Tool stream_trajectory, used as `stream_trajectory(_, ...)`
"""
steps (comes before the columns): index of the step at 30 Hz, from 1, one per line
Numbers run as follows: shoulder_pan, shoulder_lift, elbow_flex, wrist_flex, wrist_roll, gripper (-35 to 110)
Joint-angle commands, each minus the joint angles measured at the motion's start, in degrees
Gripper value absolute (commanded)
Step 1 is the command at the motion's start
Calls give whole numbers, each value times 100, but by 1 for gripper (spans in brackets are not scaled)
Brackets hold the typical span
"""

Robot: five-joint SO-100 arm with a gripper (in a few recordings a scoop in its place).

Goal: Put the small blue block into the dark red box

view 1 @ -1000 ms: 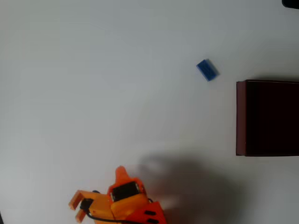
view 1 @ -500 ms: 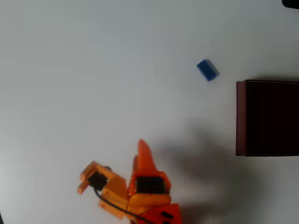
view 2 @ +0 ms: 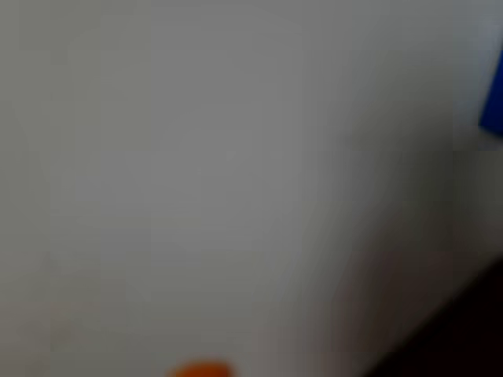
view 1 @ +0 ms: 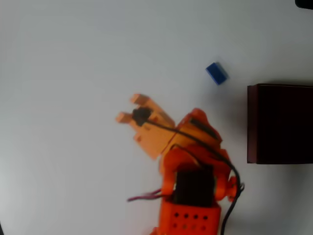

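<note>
In the overhead view the small blue block (view 1: 216, 73) lies flat on the white table, a little up and left of the dark red box (view 1: 251, 123), which stands open-topped at the right edge with a near-black inside. My orange gripper (view 1: 197, 115) hovers below and left of the block, its tip aimed up toward it and well short of touching. From above I cannot make out how its jaws stand. The blurred wrist view catches the blue block (view 2: 493, 100) at the right edge and a dark corner of the box (view 2: 464, 338) at the bottom right.
A pale orange camera bracket (view 1: 142, 117) with a black cable juts to the left of the gripper. The arm's forearm (view 1: 190, 215) fills the bottom centre. White table (view 1: 73, 73) stretches to the left and top. A dark object (view 1: 304, 3) shows at the top right corner.
The arm has swung up from the bottom edge and to the right, bringing the gripper much nearer the blue block. Block and box have not moved.
</note>
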Motion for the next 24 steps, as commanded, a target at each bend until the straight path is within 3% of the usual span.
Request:
stream_trajectory(1, 220, -475, -729, 26, 220, 21)
stream_trajectory(13, 949, -2698, -1986, -431, 193, 21)
stream_trajectory(24, 940, -4148, -3226, -378, 343, 21)
